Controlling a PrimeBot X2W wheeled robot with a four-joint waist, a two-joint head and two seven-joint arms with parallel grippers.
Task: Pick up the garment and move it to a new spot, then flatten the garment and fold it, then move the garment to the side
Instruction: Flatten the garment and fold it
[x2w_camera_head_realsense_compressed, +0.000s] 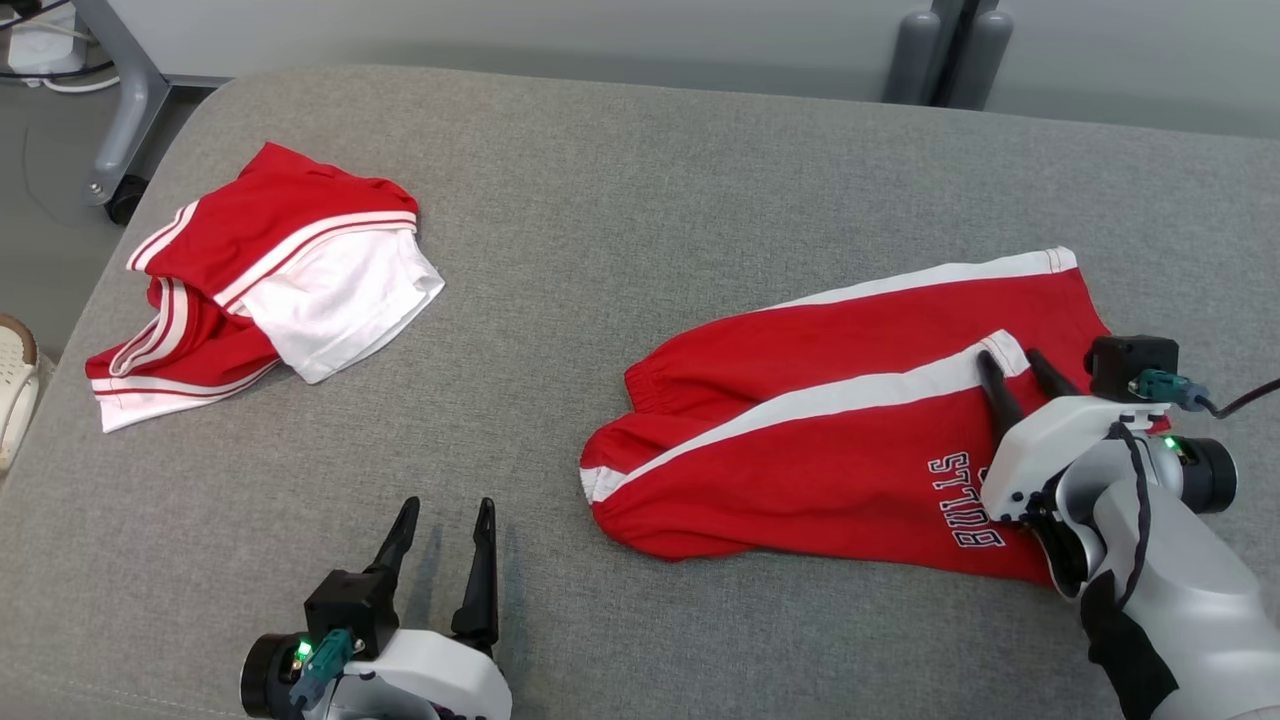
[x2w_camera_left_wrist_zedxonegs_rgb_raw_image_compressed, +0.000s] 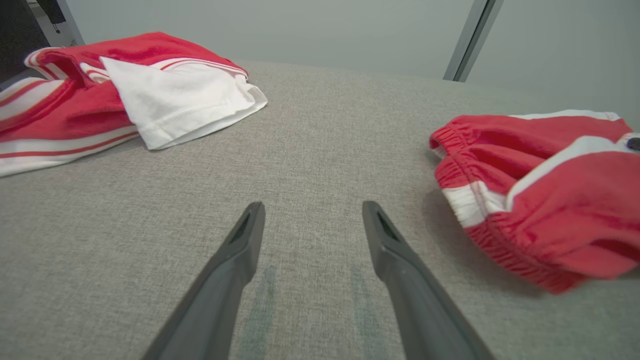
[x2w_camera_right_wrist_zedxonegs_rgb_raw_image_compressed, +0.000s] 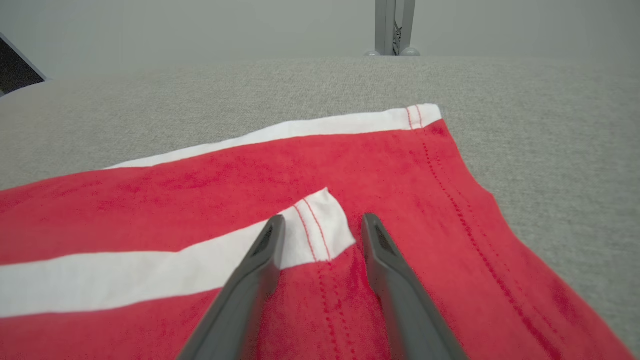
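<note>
shorts (x2w_camera_head_realsense_compressed: 820, 440) lie on grey pad (x2w_camera_head_realsense_compressed: 640, 180) | right gripper (x2w_camera_head_realsense_compressed: 1010, 355) on shorts' hem end, jaws part-open astride white stripe corner, nothing pinched | left gripper (x2w_camera_head_realsense_compressed: 448, 505) left of shorts, jaws wide, empty | other garment (x2w_camera_head_realsense_compressed: 260, 280) well left of shorts

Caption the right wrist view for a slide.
Right pincer straddles the white-striped hem corner of the red shorts on the grey cushion.

Bright, even, diffuse light; faint shadows beneath left end effector (x2w_camera_left_wrist_zedxonegs_rgb_raw_image_compressed: 312, 205); wrist-view edges soft, stretched.
</note>
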